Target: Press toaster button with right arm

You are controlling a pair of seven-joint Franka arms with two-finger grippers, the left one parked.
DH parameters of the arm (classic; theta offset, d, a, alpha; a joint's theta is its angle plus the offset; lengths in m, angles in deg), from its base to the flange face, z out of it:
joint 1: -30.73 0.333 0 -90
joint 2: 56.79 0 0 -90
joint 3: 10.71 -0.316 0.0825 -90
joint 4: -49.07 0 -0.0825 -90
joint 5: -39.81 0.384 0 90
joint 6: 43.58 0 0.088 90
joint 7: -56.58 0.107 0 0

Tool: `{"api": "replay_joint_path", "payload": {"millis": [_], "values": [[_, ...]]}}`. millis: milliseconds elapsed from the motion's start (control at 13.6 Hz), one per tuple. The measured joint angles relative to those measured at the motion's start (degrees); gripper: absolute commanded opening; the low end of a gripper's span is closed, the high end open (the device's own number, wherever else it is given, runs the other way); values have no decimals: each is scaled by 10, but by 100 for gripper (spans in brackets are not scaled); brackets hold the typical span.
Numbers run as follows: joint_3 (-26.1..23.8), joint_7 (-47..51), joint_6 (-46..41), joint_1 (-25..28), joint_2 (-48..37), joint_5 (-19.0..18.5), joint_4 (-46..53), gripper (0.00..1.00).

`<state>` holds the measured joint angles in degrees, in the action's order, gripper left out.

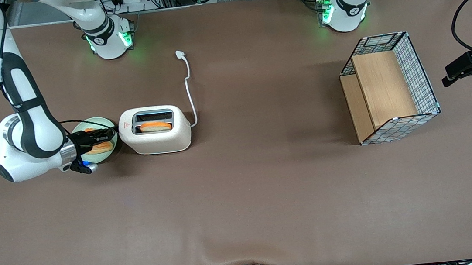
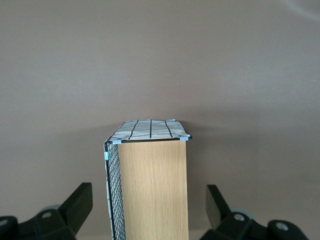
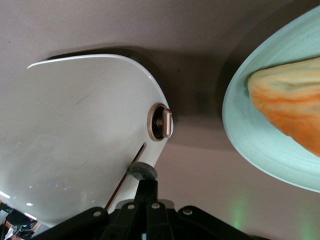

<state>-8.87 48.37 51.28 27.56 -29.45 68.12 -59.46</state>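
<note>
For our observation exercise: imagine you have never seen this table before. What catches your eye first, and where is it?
The cream toaster stands mid-table with an orange-crusted slice in its slot. The right arm's hand hangs over a pale green plate of bread beside it, fingertips shut at the grey button on the toaster's narrow end. A wire basket lies tipped toward the parked arm's end.

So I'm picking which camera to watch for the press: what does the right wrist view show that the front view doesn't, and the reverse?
Only the right wrist view shows the toaster's narrow end: a bronze dial, the lever slot, and the grey button at the claw tip. Only the front view shows the toaster's top slot holding bread, the cord with plug, and the wire basket. Both show the toaster, the green plate and its bread.
</note>
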Motion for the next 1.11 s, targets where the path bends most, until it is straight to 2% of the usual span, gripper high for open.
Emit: {"api": "replay_joint_path", "payload": {"millis": [1105], "values": [[3,-33,5,-6,25,20,4,0]]}}
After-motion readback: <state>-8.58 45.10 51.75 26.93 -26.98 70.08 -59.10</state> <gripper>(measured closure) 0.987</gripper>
